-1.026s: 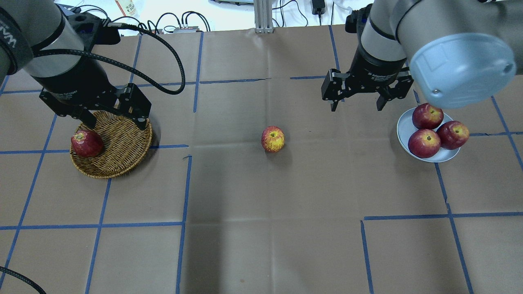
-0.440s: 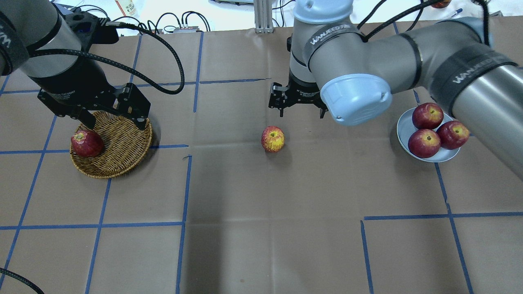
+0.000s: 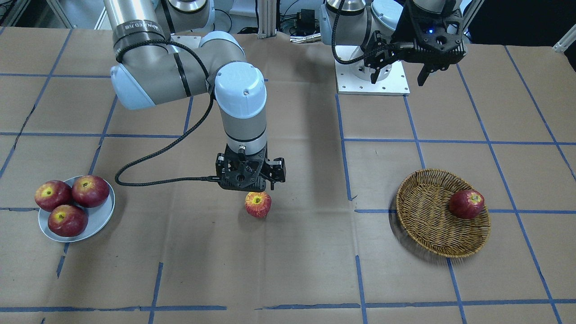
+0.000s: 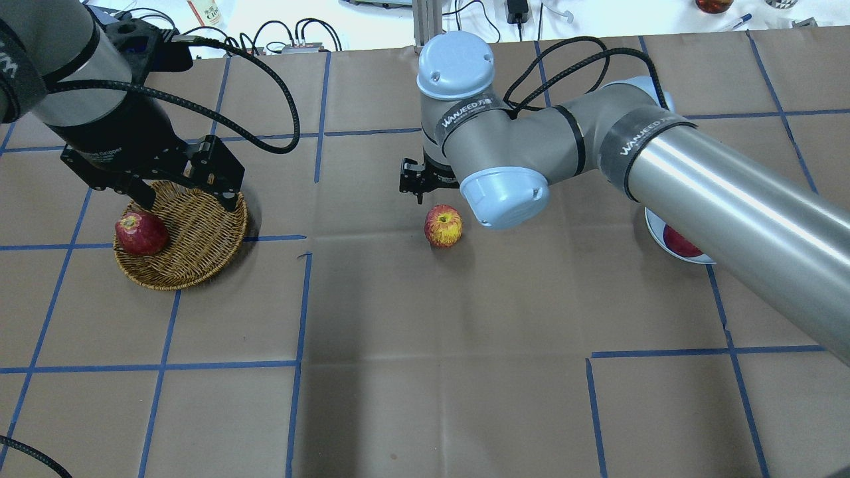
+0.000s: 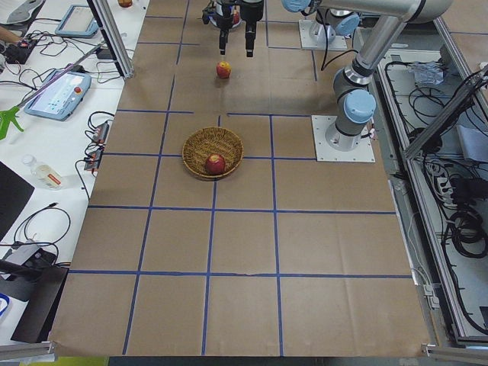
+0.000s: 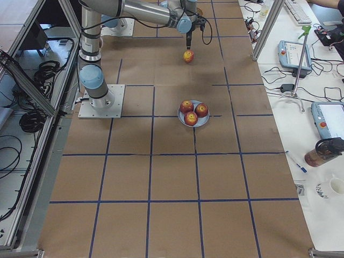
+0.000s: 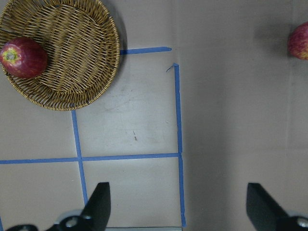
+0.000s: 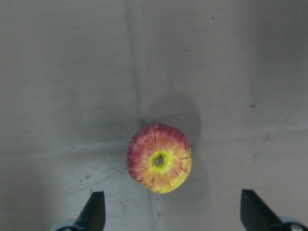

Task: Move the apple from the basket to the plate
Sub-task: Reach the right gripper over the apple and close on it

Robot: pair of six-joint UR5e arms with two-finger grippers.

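Overhead, only a sliver of plate visible under the right arm. Wide open and empty: right gripper over the apple, left gripper near the basket.

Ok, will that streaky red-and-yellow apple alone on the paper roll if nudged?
Likely rolls: the streaky red-and-yellow apple is round and sits loose, stem-up, on flat brown paper. Its smooth curved skin could slip if the open right gripper closes off-centre.

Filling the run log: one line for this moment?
right hand: open, above apple, no contact | apple: on table, between basket and plate | left hand: open, raised, empty
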